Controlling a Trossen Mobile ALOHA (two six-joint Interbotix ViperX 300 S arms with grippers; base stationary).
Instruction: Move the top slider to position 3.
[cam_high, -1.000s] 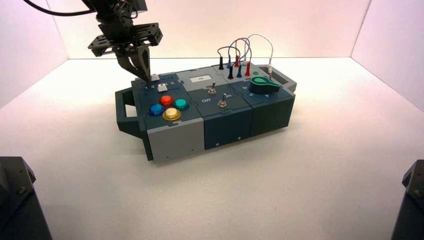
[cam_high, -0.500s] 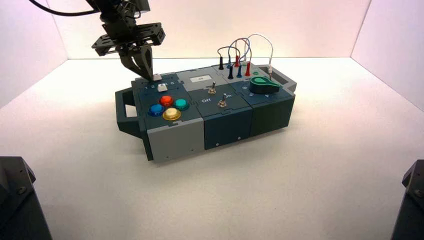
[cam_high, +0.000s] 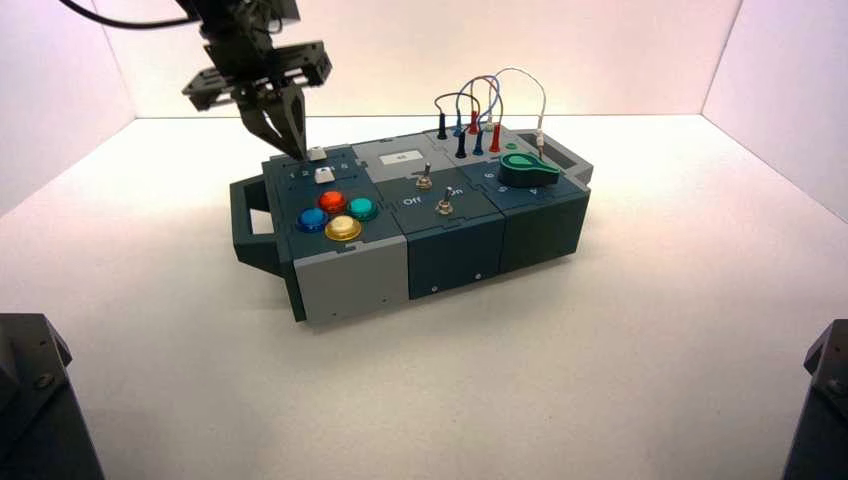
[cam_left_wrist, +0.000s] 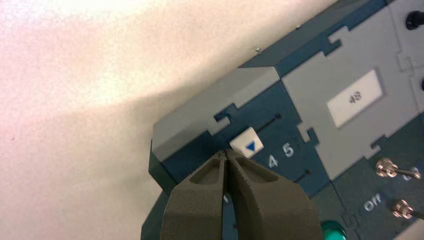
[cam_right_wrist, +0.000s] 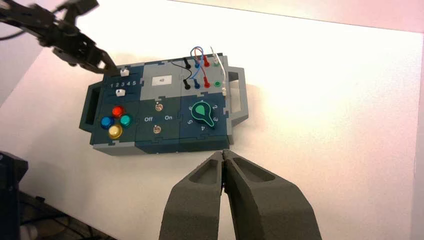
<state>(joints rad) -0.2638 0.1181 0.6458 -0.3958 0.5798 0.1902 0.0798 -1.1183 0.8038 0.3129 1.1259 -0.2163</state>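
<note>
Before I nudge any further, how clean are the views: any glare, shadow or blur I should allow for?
High view: pale table washed bright behind the box, faint shadow along its near side. Left wrist view: glare patch on the table, soft shadow beside the box, digits 4 and 5 readable. Right wrist view: left arm blurred, box lettering legible.

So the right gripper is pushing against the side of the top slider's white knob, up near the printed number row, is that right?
Not quite: it's the left gripper, not the right, as the left wrist view shows. The rest fits: it is against the side of the top slider's white knob, near the number row.
</note>
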